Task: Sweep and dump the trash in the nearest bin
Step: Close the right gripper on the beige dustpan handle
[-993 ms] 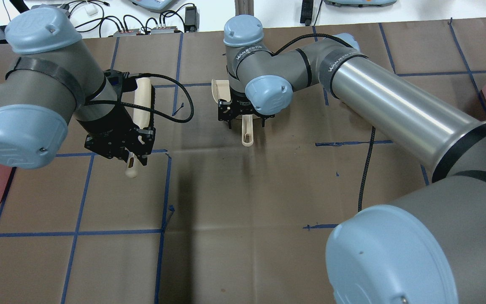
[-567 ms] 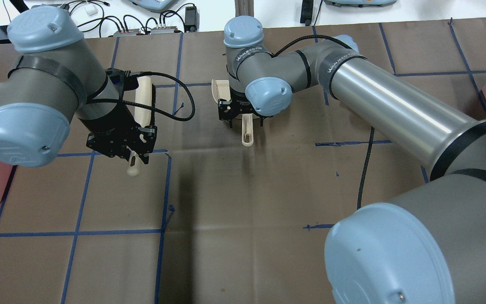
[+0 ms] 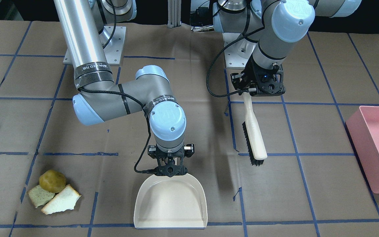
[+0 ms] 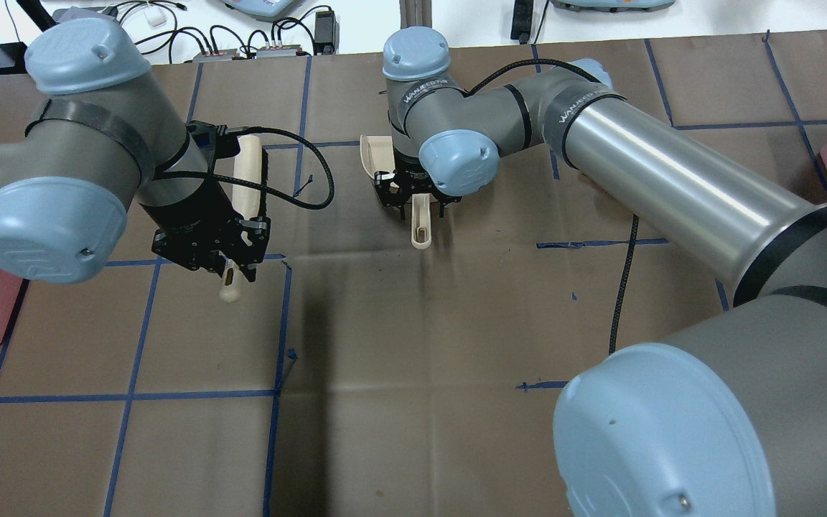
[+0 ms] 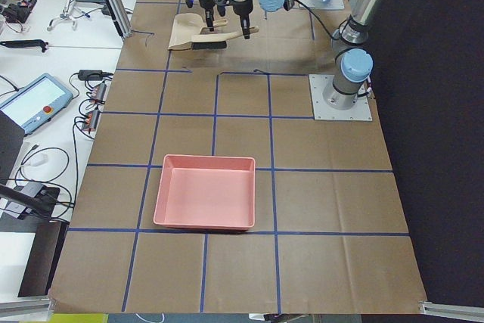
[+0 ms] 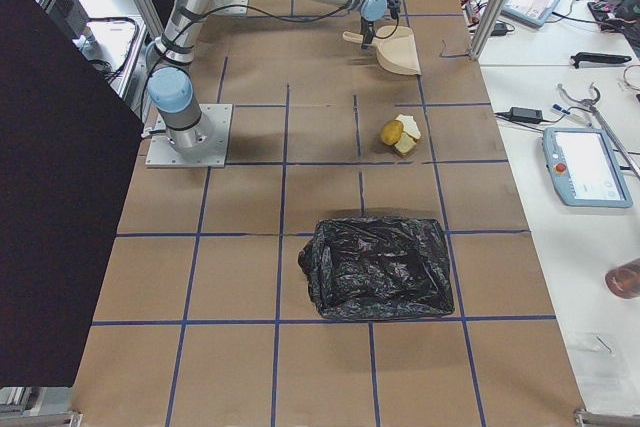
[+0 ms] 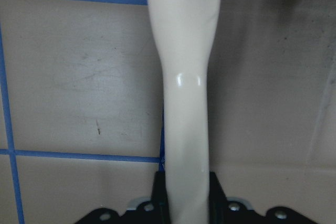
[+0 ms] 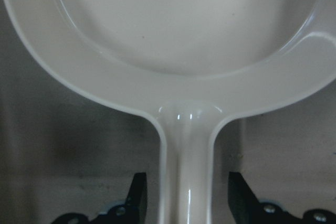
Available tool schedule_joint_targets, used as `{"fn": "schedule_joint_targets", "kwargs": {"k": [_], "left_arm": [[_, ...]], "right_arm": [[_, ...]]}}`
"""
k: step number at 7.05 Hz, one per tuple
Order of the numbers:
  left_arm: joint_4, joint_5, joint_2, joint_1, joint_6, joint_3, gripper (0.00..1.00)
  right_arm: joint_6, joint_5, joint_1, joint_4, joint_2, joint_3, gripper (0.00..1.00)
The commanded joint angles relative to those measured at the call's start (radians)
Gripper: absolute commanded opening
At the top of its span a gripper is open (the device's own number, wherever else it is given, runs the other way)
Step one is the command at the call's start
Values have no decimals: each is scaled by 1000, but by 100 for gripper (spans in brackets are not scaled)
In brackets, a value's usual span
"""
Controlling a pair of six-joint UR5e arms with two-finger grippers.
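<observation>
Nearest the operators' side, we record the trash lying together on the tabletop (image 3: 189, 131): a potato-like lump (image 3: 52, 180) touching a white slice (image 3: 61, 201) and a greenish slice (image 3: 40, 195). The cream dustpan (image 3: 171, 204) lies flat, well apart from them. The right tool (image 3: 170, 171) straddles the dustpan's handle with its fingers spread and a gap on either side. Farther back, the left tool (image 3: 248, 91) pinches the brush (image 3: 254, 138) by its handle. A pink bin (image 3: 378, 151) stands at the robot's left.
</observation>
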Motion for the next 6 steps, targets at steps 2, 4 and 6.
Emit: {"fn": "schedule_joint_targets", "kwargs": {"k": [2, 4, 6], "left_arm": [[0, 4, 6, 0, -17, -2, 0], [1, 4, 3, 0, -20, 1, 0], [47, -1, -20, -2, -20, 4, 0]], "right_arm": [[-1, 3, -3, 4, -1, -4, 28], [-1, 3, -3, 4, -2, -7, 4], [-10, 7, -18, 4, -14, -12, 1]]}}
